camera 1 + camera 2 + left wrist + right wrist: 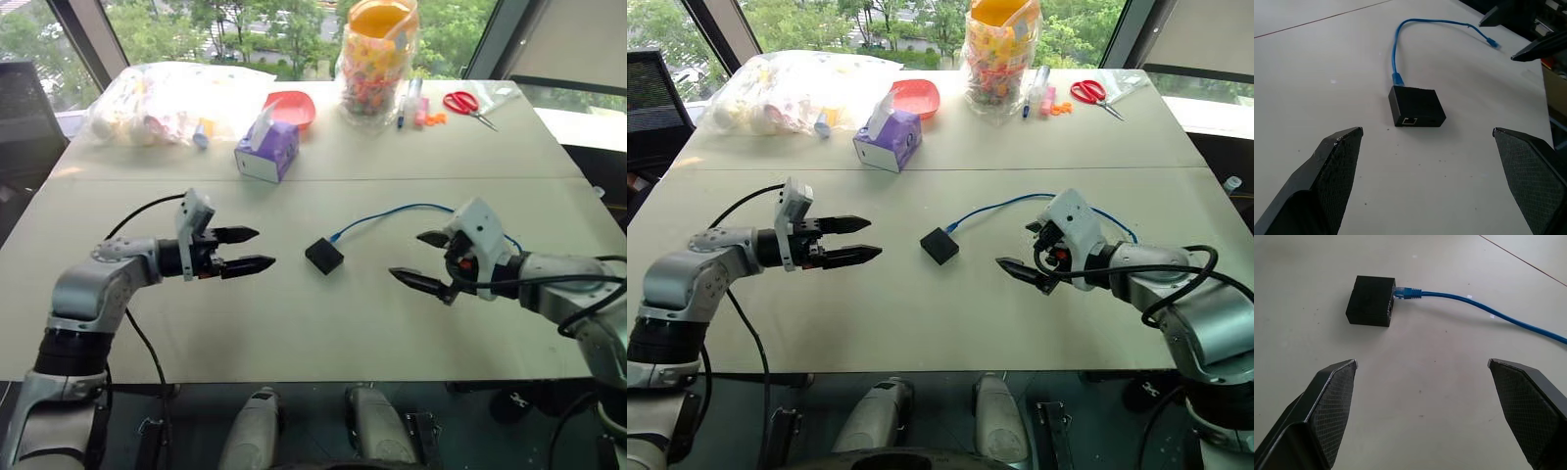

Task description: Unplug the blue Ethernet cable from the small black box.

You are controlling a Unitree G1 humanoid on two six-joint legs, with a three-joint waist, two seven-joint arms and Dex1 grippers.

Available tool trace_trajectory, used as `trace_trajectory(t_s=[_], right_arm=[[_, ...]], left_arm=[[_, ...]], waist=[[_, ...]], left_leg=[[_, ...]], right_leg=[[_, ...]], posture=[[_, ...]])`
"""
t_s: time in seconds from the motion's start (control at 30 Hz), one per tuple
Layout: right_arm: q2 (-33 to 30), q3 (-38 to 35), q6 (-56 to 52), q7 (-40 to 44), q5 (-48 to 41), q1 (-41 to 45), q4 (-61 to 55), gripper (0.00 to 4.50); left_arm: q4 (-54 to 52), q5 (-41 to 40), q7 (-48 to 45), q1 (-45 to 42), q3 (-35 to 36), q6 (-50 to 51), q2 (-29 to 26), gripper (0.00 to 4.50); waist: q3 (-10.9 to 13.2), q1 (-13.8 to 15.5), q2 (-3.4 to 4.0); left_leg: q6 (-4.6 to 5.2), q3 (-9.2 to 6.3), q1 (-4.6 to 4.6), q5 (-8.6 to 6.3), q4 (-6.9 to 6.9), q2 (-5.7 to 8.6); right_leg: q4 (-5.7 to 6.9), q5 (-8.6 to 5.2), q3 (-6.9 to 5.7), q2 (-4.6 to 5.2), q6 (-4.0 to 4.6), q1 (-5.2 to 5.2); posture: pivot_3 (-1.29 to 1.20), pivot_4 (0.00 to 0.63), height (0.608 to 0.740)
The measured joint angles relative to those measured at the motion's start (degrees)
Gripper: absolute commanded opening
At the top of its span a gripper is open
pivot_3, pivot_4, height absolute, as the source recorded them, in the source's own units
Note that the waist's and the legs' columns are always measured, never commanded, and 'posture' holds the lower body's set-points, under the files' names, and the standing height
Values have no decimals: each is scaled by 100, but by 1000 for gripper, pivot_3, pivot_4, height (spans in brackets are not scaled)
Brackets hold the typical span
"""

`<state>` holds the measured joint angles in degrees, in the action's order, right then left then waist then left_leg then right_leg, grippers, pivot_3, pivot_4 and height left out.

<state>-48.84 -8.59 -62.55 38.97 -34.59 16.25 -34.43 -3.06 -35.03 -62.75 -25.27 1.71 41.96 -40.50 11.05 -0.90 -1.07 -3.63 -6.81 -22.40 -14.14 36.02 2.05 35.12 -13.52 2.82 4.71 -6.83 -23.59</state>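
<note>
Blue Ethernet cable, seemingly still plugged into the small black box, lies between wide-open left gripper and right gripper

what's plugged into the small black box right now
The blue Ethernet cable is plugged into one side of the small black box. Another side shows an empty port. Inside the socket, the plug's tip is hidden.

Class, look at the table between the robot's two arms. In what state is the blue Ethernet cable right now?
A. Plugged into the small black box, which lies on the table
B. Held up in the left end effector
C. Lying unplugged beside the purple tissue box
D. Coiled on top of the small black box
A: the blue Ethernet cable ends in a plug seated in the side of the small black box, which lies flat on the table.
</note>
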Motion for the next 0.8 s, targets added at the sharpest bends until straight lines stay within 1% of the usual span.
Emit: trace_trajectory(t_s=[0.17, 0.4, 0.63, 0.8], right_arm=[[-107, -58, -230, 88, -313, 346, -4, 4500], [-201, -43, -230, 90, -384, 459, 86, 4500], [-259, 346, 17, 163, -246, 783, 331, 4500], [-327, 878, 517, 434, 131, 1163, 866, 4500]], left_arm=[[0, 22, -16, -208, -49, -7, 19, 4442], [-60, -46, 40, -201, -47, 132, -9, 4442], [-218, -67, 160, -200, -41, 156, -3, 4442], [-347, -76, 188, -135, -8, 193, -17, 4442]], waist=[[4, 10, -3], [6, 9, -7], [8, 5, -6], [8, -10, -6]], left_leg=[[0, 0, -1, 0, 2, 0], [1, 1, -2, 0, 1, 0], [1, 2, -2, 0, 1, 0], [1, 3, -2, 0, 2, 0]], right_leg=[[0, 1, 0, 0, -1, 0], [-1, 1, 1, 1, -1, -2], [0, 1, 1, 1, -1, -3], [0, 2, 1, 1, -1, -5]], posture=[[0, 150, 740], [0, 150, 740], [0, 150, 740], [0, 150, 740]])
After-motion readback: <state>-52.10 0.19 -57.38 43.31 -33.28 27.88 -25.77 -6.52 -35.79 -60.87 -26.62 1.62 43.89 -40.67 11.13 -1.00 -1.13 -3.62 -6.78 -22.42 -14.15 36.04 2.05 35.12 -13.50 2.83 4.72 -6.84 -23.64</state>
